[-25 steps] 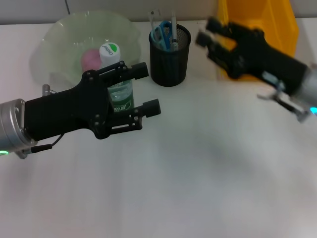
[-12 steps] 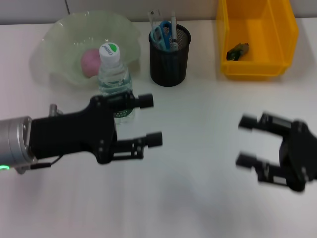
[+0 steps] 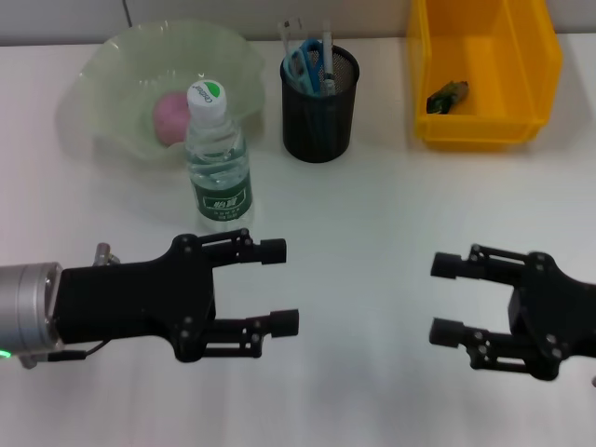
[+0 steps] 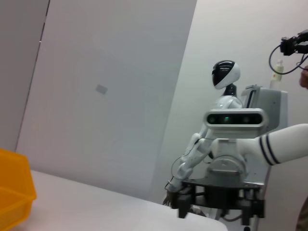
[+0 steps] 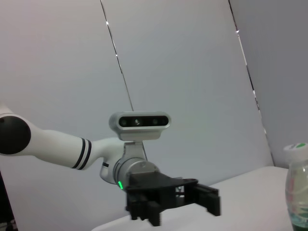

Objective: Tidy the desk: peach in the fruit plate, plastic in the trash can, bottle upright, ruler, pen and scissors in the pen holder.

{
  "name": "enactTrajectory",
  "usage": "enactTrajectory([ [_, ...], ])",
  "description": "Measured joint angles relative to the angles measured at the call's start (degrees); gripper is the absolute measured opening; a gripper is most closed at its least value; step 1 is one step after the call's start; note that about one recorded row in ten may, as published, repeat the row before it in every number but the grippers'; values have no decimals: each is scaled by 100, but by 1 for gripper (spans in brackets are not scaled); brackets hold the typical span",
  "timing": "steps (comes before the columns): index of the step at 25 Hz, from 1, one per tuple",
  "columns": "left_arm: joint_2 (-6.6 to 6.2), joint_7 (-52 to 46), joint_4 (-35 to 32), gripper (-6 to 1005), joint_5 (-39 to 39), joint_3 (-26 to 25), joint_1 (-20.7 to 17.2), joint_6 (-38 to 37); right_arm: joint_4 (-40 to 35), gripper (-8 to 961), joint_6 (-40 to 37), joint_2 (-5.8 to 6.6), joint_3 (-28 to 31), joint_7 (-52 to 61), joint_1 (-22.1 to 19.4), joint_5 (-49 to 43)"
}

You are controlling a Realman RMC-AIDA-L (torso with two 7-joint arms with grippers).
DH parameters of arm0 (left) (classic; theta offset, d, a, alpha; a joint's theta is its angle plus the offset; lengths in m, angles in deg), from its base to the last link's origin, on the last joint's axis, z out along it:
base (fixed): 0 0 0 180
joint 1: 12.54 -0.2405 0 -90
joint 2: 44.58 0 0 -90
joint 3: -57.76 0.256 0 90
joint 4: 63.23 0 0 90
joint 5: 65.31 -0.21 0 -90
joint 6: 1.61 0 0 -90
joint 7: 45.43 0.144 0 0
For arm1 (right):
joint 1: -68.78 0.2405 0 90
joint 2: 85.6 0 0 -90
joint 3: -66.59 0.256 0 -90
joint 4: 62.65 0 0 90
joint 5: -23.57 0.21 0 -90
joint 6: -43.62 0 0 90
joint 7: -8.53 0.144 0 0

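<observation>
Bottle stands upright on the white desk, green-and-white cap on top, and serves as the landmark for everything else. Directly behind it, touching or nearly so in the head view, sits the pale green fruit plate, with the pink peach lying inside, just behind and to the left of the bottle's cap. To the right of the bottle, a little farther back, stands the black mesh pen holder; blue-handled scissors, a pen and a clear ruler stick out of its top. Well to the right of the bottle, beyond the holder, is the yellow trash can, and a crumpled piece of plastic lies on its floor (dark green and yellowish).

In front of the bottle, on the near side of the desk, the left gripper hovers with its jaws spread apart and nothing between them. The right gripper hangs well to the right of the bottle, level with the left one, fingers likewise parted and empty. Both grippers point toward each other.
</observation>
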Motion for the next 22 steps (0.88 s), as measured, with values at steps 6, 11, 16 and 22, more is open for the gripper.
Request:
enactTrajectory([
  [6,-7,-2,-35,786,32,-16,-88,-238,-137,719,225,2,2,-307,227,-9],
  [11,-9,-4,-17,786,38,-53,-89,-276,-142,719,443,-3,-22,-598,385,-27],
  [16,-5,-11,7,786,20,-87,-85,-267,-52,719,500,-8,-63,-745,429,-36],
  [22,-1,-12,10,786,17,-90,-69,-253,163,719,620,-14,-65,-895,493,-14],
])
